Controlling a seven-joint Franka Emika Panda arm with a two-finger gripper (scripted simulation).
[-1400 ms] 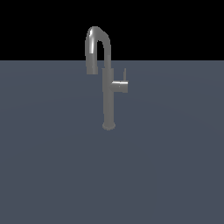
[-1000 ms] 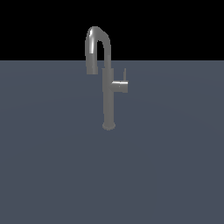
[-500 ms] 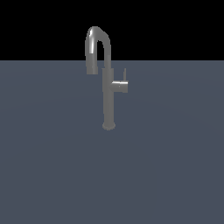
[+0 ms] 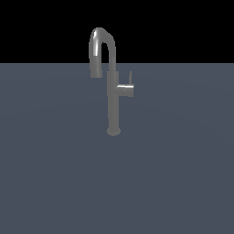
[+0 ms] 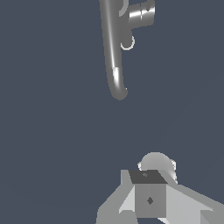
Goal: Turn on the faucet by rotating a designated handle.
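The faucet (image 4: 113, 103) is a slim grey metal column with a high arched spout, standing on the dark grey surface (image 4: 55, 173). The handle (image 4: 125, 89) is a short stub sticking out toward the exterior view's right, with a thin blade pointing up. In the wrist view I look down on the faucet (image 5: 112, 52) and the handle (image 5: 141, 13). My gripper (image 5: 149, 178) shows only in the wrist view, well apart from the faucet. Its grey fingers (image 5: 149, 199) look pressed together with no gap and nothing between them. No arm shows in the exterior view.
The flat dark grey surface (image 5: 48, 131) spreads all around the faucet. A black background lies behind the spout in the exterior view.
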